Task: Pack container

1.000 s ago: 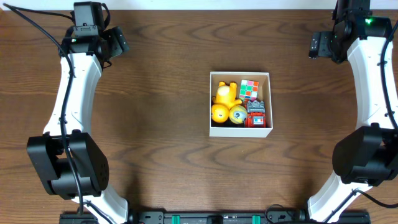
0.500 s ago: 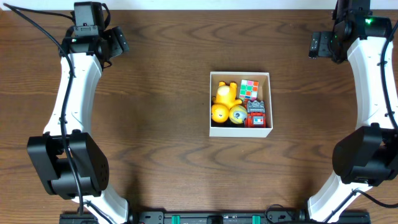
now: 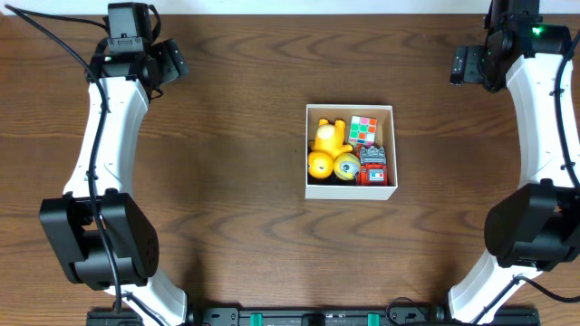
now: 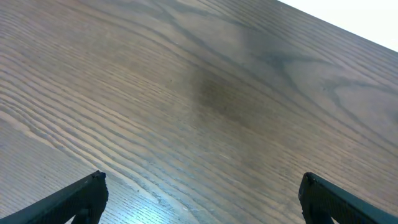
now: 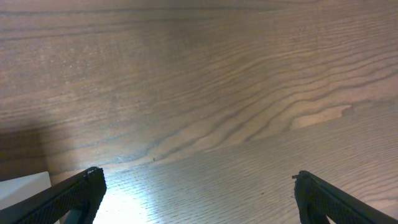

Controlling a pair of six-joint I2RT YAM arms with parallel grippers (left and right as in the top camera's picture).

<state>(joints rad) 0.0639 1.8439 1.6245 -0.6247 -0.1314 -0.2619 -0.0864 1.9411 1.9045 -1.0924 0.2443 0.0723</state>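
Note:
The container [image 3: 351,191] is a small square white-walled cardboard box near the middle of the table in the overhead view. Inside it lie a yellow duck-like toy [image 3: 328,135], a colour cube [image 3: 363,130], a yellow ball-like toy [image 3: 346,165] and a red and grey toy [image 3: 372,167]. My left gripper [image 4: 200,186] is open and empty over bare wood at the far left back corner. My right gripper [image 5: 199,186] is open and empty at the far right back corner. A white corner of the container [image 5: 22,186] shows at the lower left of the right wrist view.
The dark wooden table [image 3: 236,226] fills the overhead view. Both arms rise along the left and right edges. The table's pale back edge [image 4: 348,18] shows in the left wrist view.

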